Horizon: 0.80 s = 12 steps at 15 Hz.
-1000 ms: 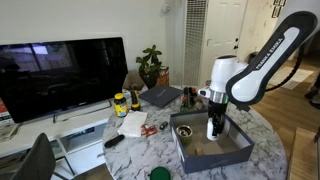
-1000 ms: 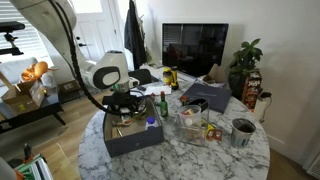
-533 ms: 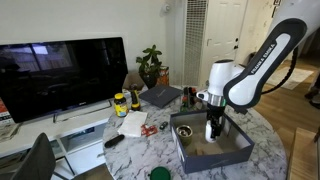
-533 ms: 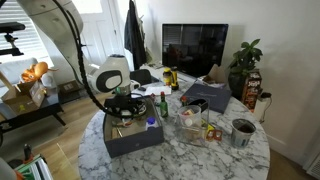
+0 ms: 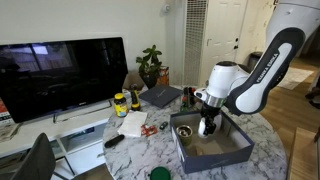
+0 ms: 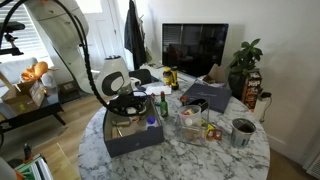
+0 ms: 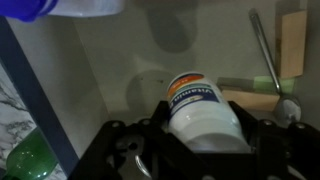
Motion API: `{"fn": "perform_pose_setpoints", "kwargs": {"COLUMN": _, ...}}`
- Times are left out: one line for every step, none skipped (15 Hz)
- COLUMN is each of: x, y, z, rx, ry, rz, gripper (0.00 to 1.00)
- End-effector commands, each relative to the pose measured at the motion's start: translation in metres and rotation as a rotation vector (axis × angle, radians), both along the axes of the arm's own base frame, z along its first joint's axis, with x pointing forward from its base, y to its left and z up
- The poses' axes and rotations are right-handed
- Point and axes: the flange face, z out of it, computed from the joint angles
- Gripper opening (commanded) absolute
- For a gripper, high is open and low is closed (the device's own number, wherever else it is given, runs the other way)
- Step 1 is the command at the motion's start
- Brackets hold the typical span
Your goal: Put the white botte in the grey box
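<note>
The white bottle (image 7: 200, 105), with an orange and blue label, lies between my gripper's (image 7: 200, 132) two fingers, and the gripper is shut on it. I hold it low over the tan inside of the grey box (image 7: 35, 95). In both exterior views the gripper (image 5: 207, 125) (image 6: 125, 108) points down into the grey box (image 5: 215, 160) (image 6: 135, 143) on the marble table. The bottle itself shows as a small white shape in the first of them.
A blue-capped bottle (image 6: 150, 124) and a dark bottle (image 6: 162, 105) stand by the box's edge. A clear container (image 6: 192, 120), a metal cup (image 6: 241, 130) and a dark flat object (image 5: 160, 96) are on the table. A yellow can (image 5: 120, 103) and a TV (image 5: 60, 75) sit beyond.
The gripper has shifted a little sideways over the box with the white bottle still in it. The box and the other things have not moved.
</note>
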Motion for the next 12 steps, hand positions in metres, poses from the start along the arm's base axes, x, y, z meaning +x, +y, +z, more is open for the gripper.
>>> {"fn": "perform_pose_setpoints", "kwargs": {"x": 0.0118, "y": -0.0057, "z": -0.0155, "rx": -0.031, "ry": -0.002, "rz": -0.001, "gripper": 0.36}}
{"fn": "perform_pose_setpoints", "kwargs": {"x": 0.0147, "y": -0.0066, "z": -0.0182, "rx": -0.033, "ry": -0.002, "rz": -0.003, "gripper": 0.36}}
{"fn": "perform_pose_setpoints", "kwargs": {"x": 0.0179, "y": -0.0081, "z": -0.0204, "rx": -0.037, "ry": -0.004, "rz": -0.006, "gripper": 0.36}}
{"fn": "perform_pose_setpoints", "kwargs": {"x": 0.0202, "y": -0.0102, "z": -0.0231, "rx": -0.046, "ry": 0.002, "rz": -0.015, "gripper": 0.36}}
{"fn": "perform_pose_setpoints", "kwargs": {"x": 0.0148, "y": -0.0113, "z": -0.0143, "rx": -0.030, "ry": 0.003, "rz": -0.006, "gripper": 0.61}}
{"fn": "perform_pose_setpoints", "kwargs": {"x": 0.0172, "y": -0.0123, "z": -0.0170, "rx": -0.034, "ry": 0.004, "rz": -0.010, "gripper": 0.61}}
{"fn": "perform_pose_setpoints", "kwargs": {"x": 0.0189, "y": -0.0129, "z": -0.0193, "rx": -0.036, "ry": 0.005, "rz": -0.011, "gripper": 0.61}}
{"fn": "perform_pose_setpoints", "kwargs": {"x": 0.0198, "y": -0.0129, "z": -0.0205, "rx": -0.036, "ry": 0.006, "rz": -0.012, "gripper": 0.61}}
{"fn": "perform_pose_setpoints", "kwargs": {"x": 0.0204, "y": -0.0126, "z": -0.0209, "rx": -0.036, "ry": 0.006, "rz": -0.011, "gripper": 0.61}}
{"fn": "perform_pose_setpoints", "kwargs": {"x": 0.0205, "y": -0.0122, "z": -0.0209, "rx": -0.036, "ry": 0.005, "rz": -0.011, "gripper": 0.36}}
{"fn": "perform_pose_setpoints", "kwargs": {"x": 0.0206, "y": -0.0126, "z": -0.0204, "rx": -0.035, "ry": 0.003, "rz": -0.012, "gripper": 0.36}}
{"fn": "perform_pose_setpoints", "kwargs": {"x": 0.0208, "y": -0.0135, "z": -0.0200, "rx": -0.033, "ry": 0.001, "rz": -0.014, "gripper": 0.36}}
